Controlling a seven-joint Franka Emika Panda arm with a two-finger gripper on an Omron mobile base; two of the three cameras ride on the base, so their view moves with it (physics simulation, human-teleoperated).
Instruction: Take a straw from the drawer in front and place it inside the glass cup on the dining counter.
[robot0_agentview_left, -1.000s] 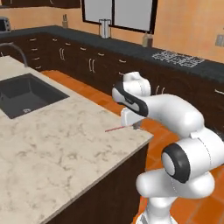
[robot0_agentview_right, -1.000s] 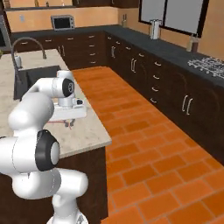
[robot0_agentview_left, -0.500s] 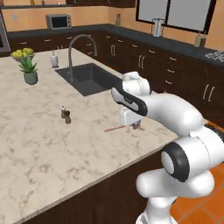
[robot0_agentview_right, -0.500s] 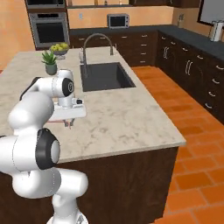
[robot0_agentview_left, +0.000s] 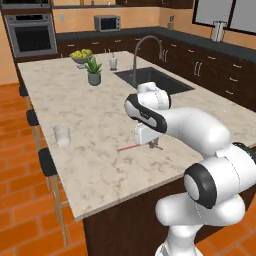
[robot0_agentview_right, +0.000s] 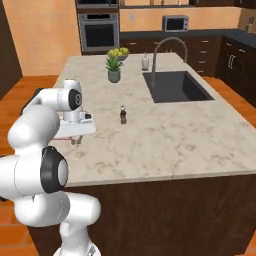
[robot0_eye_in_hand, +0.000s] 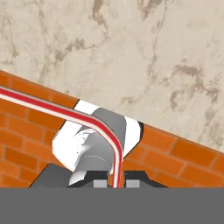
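Red-pink straw (robot0_agentview_left: 134, 147) is pinched in the down-pointing tool (robot0_agentview_left: 154, 146) over the floor just short of the dining counter (robot0_agentview_left: 100, 150).

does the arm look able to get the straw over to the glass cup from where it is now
Probably yes. The tool holds the straw over the floor just short of the dining counter, and the glass cup stands upright off to one side with nothing between them.

We see the thin red straw (robot0_agentview_left: 134, 147) lying level over the floor beside the cream marble dining counter (robot0_agentview_left: 100, 165), with the clear glass cup (robot0_agentview_left: 61, 135) upright near the counter's edge.
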